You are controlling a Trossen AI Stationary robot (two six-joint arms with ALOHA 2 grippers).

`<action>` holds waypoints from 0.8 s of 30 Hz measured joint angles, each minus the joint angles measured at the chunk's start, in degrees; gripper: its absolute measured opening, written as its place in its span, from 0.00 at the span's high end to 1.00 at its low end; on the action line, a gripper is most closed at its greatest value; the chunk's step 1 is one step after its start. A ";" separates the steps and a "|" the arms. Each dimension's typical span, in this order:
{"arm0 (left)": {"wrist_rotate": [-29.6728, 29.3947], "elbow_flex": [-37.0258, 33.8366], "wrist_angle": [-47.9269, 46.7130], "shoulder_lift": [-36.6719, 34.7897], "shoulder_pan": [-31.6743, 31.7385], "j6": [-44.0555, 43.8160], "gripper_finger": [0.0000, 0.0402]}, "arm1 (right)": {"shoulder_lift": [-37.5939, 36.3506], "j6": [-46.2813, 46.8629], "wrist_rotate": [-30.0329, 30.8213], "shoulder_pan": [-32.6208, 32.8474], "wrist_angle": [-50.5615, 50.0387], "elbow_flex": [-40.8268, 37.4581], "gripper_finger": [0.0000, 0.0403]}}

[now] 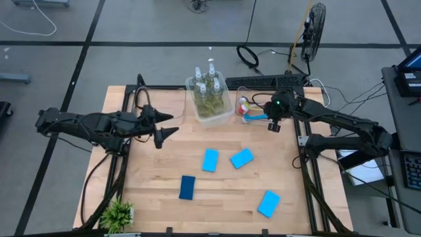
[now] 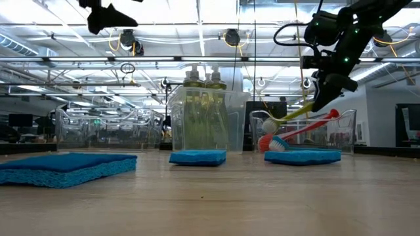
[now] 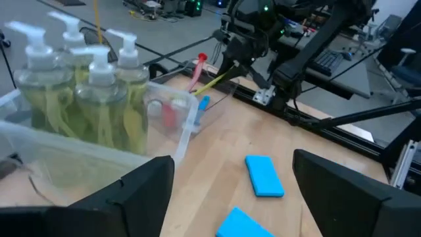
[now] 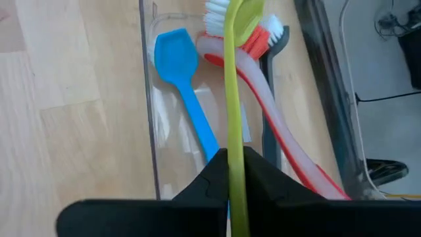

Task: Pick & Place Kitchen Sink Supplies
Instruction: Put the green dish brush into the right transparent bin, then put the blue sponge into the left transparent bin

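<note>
Yellow-green brush (image 4: pixel 233 125) pinched by right gripper (image 4: pixel 230 172) over small bin (image 4: pixel 150 99) at one o'clock, likely for dropping in; left gripper (image 1: pixel 160 126) spread, idle at nine.

A robotics lab or industrial hall: grey concrete floor (image 1: pixel 151 26) with loose cables, a standing fan (image 1: pixel 314 26), overhead pipes and lights (image 2: pixel 230 36), and a wooden counter (image 1: pixel 158 171) on a metal frame

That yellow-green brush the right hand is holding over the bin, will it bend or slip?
The green brush probably stays fairly stiff: its thin handle runs straight from the right hand. Held by the handle's end, it may swing. The smooth plastic could slip.
</note>
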 joint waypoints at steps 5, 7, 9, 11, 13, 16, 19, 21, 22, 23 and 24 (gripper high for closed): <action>0.00 -2.67 1.12 -1.38 0.00 -1.14 0.20 | -0.02 -0.45 -3.15 -0.78 0.59 -0.43 0.96; 0.00 -3.08 1.33 -1.38 0.00 -1.37 0.19 | 0.00 -0.51 -3.92 -0.78 0.94 -0.45 0.95; 0.00 -3.33 1.13 -1.38 0.02 -1.45 0.18 | 0.00 -0.51 -3.91 -0.76 1.80 -0.45 0.93; 0.00 -3.41 1.15 -1.38 0.04 -1.59 0.17 | -0.01 -0.49 -3.89 -0.76 2.69 -0.43 0.91; 0.00 -3.42 1.15 -1.38 0.04 -1.76 0.17 | 0.00 -0.49 -3.89 -0.76 3.32 -0.43 0.88; 0.04 -3.42 1.15 -1.38 0.04 -2.18 0.18 | -0.02 0.08 -3.89 -0.76 3.31 -0.43 0.83; 0.06 -3.42 1.15 -1.38 0.04 -2.39 0.20 | -0.02 1.01 -3.74 -0.74 3.27 -0.43 0.77; 0.06 -3.42 1.15 -1.38 0.04 -2.37 0.21 | -0.02 1.90 -2.40 -0.72 3.41 -0.43 0.72; 0.06 -3.42 1.15 -1.38 0.04 -2.39 0.21 | -0.02 2.14 -1.54 -0.69 3.66 -0.43 0.70; 0.06 -3.44 1.15 -1.38 0.04 -2.39 0.22 | -0.12 2.24 -0.82 -0.53 3.95 -0.43 0.68; 0.07 -3.42 1.15 -1.38 0.04 -2.37 0.22 | -0.31 2.31 -0.59 -0.37 4.26 -0.43 0.66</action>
